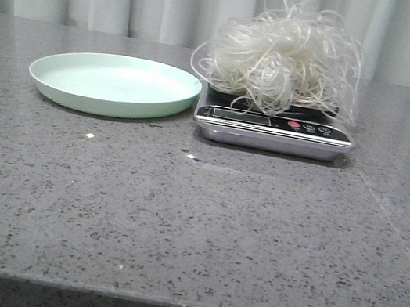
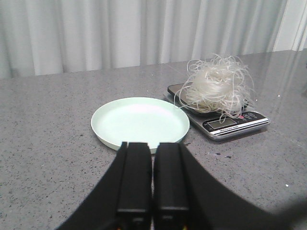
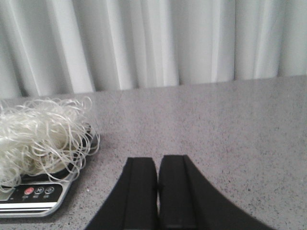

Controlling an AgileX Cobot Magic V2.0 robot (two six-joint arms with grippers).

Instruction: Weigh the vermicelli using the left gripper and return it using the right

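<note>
vermicelli (image 1: 282,56): sitting piled on the scale (image 1: 275,128), right of the plate (image 1: 114,84), loops hanging over the platform edge and partly over the display

left gripper (image 2: 153,179): fingers pressed together, holding nothing, hanging back from the plate

right gripper (image 3: 158,191): fingers closed too, empty, off to the side of the scale

risk: strands are springy and tangled, so I'd guess a pinch from the right side grabs only a few loops and the mound trails or splits on the way to the plate; snagged loops could also drag the scale

textures: noodles thin, translucent, curly; plate smooth pale green, shallow and round; scale shiny metal with dark glossy top; table (image 1: 191,231) speckled grey stone, slightly reflective
</note>
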